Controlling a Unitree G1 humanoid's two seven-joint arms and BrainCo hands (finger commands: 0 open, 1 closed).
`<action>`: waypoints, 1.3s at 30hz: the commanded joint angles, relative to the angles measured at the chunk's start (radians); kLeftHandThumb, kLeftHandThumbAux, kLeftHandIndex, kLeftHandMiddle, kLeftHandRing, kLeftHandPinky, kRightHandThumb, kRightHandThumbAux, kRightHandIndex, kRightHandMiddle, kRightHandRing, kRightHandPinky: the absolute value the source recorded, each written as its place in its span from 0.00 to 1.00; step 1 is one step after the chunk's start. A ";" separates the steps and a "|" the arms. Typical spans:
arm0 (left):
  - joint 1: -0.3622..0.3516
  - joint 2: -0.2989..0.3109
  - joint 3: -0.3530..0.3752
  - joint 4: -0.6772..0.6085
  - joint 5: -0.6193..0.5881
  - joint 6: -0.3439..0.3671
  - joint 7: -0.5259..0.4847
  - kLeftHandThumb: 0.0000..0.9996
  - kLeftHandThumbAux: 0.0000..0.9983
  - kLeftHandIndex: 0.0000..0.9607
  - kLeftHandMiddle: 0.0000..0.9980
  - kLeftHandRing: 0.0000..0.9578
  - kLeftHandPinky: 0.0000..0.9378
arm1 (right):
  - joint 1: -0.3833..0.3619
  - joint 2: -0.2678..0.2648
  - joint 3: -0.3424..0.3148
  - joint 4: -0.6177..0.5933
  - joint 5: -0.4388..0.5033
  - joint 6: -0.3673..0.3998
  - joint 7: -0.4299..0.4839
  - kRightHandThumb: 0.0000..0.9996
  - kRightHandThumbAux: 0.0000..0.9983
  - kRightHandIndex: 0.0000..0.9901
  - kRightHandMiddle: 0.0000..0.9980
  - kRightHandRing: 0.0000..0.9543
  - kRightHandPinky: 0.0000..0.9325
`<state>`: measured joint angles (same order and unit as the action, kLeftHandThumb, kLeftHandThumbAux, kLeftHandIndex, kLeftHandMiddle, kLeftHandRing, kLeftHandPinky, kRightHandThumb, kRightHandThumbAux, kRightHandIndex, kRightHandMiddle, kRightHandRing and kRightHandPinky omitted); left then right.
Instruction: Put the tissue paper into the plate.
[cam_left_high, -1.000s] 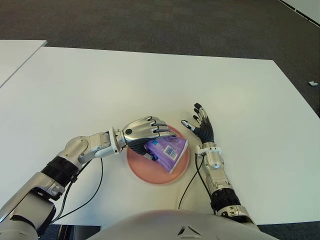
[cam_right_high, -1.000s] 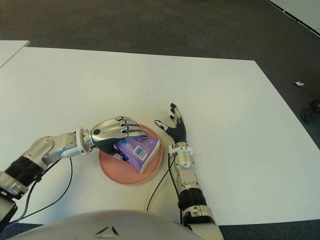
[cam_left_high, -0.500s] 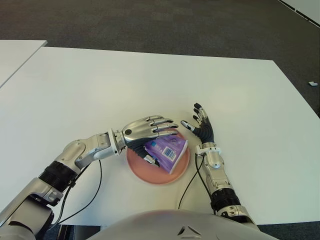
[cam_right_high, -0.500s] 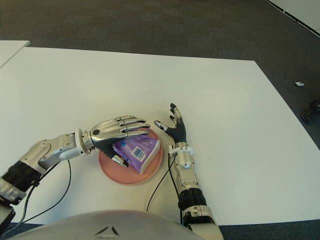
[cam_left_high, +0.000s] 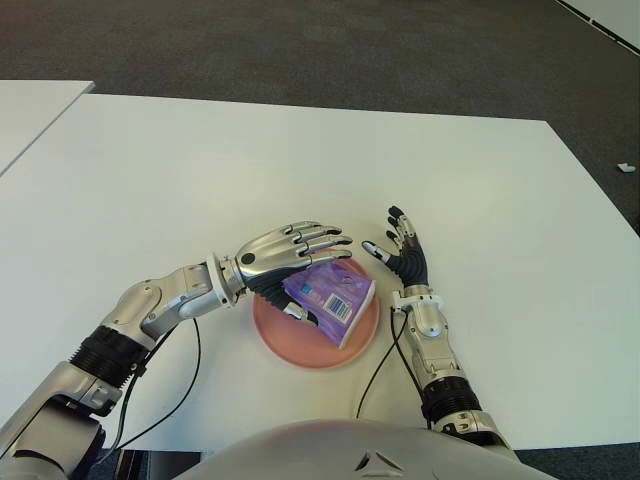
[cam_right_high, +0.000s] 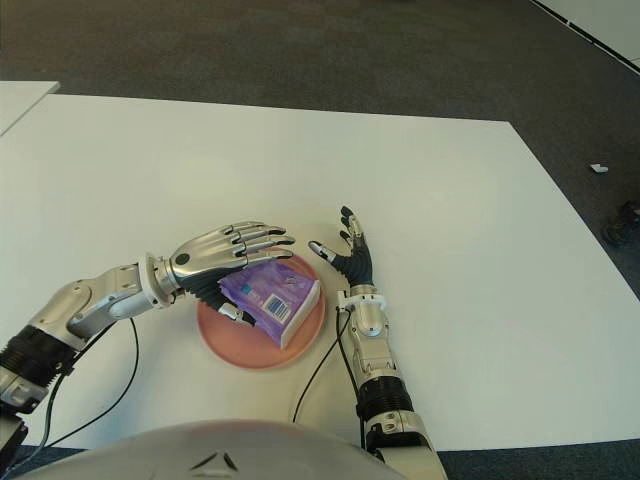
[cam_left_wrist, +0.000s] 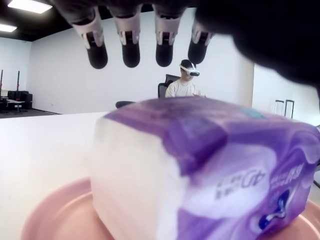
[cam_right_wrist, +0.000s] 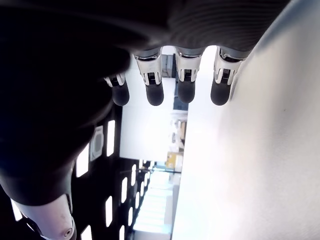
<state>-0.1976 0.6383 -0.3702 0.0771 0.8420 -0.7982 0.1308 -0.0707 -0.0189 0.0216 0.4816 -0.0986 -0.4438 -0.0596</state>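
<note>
A purple and white pack of tissue paper (cam_left_high: 335, 298) lies tilted in the pink plate (cam_left_high: 285, 342) near the table's front edge. My left hand (cam_left_high: 300, 260) hovers just above the pack's left end with its fingers (cam_left_wrist: 130, 47) spread straight and nothing in them. The left wrist view shows the pack (cam_left_wrist: 200, 170) resting on the plate (cam_left_wrist: 55, 212) below the raised fingers. My right hand (cam_left_high: 397, 250) shows just to the right of the plate, palm facing left and open.
The white table (cam_left_high: 300, 170) stretches wide behind and to both sides of the plate. A second white table (cam_left_high: 30, 110) stands at the far left. Black cables (cam_left_high: 385, 355) run along both forearms near the front edge. Dark carpet lies beyond.
My left hand has let go of the tissue pack, straightened its fingers and lifted up. The pack stays in the plate. The right hand has not moved.
</note>
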 joint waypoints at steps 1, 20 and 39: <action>0.017 0.010 0.019 -0.008 -0.018 -0.009 -0.007 0.14 0.25 0.00 0.00 0.00 0.00 | 0.089 0.003 0.004 0.093 -0.001 0.060 0.003 0.03 0.74 0.00 0.02 0.00 0.00; -0.003 0.028 0.200 0.122 -0.483 -0.033 -0.125 0.05 0.37 0.00 0.00 0.00 0.00 | 0.070 0.018 0.004 0.113 0.004 0.058 0.001 0.03 0.74 0.00 0.02 0.00 0.00; 0.003 -0.310 0.347 0.583 -0.826 0.003 -0.095 0.00 0.31 0.00 0.00 0.00 0.00 | 0.090 0.029 0.015 0.045 0.001 0.111 0.012 0.04 0.74 0.00 0.01 0.00 0.00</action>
<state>-0.2378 0.3651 -0.0392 0.6140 0.0306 -0.8228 0.0435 -0.0726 0.0043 0.0289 0.4644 -0.0971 -0.4187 -0.0495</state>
